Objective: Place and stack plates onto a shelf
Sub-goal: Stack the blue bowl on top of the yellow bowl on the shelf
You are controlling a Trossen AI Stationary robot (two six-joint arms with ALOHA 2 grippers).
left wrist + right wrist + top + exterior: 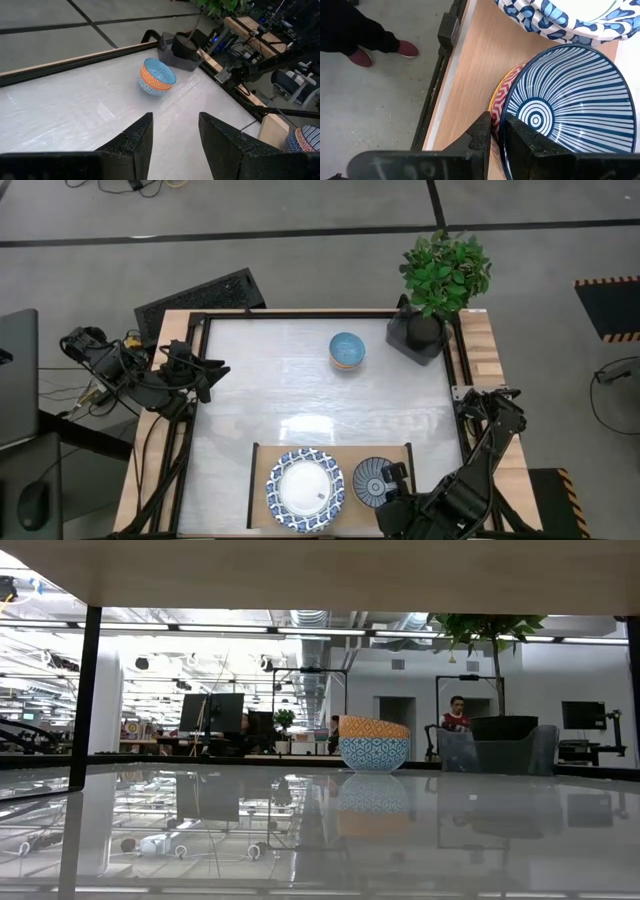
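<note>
The plates (305,491) lie stacked on the left half of the light-wood shelf (345,457) at the table's near edge; their rims also show in the right wrist view (555,17). Beside them on the shelf's right half is a blue-and-white striped bowl (372,480) with a red zigzag outside. My right gripper (390,478) is shut on that bowl (570,95). My left gripper (213,370) waits open at the table's left edge, above the tabletop (175,135). My right gripper (499,137) holds the striped bowl by its rim (501,112) on the side away from the plates. One finger (522,140) is inside the bowl and the other (481,132) is outside, coming from above. The bowl is upright over the shelf board; its foot is hidden.
An orange bowl (347,350) nested in a blue one stands on the tabletop toward the far edge (157,76) (373,743). A potted plant (440,280) fills the far right corner. Black frame rails (300,314) edge the table. A person's legs (360,35) stand beside the shelf's near side.
</note>
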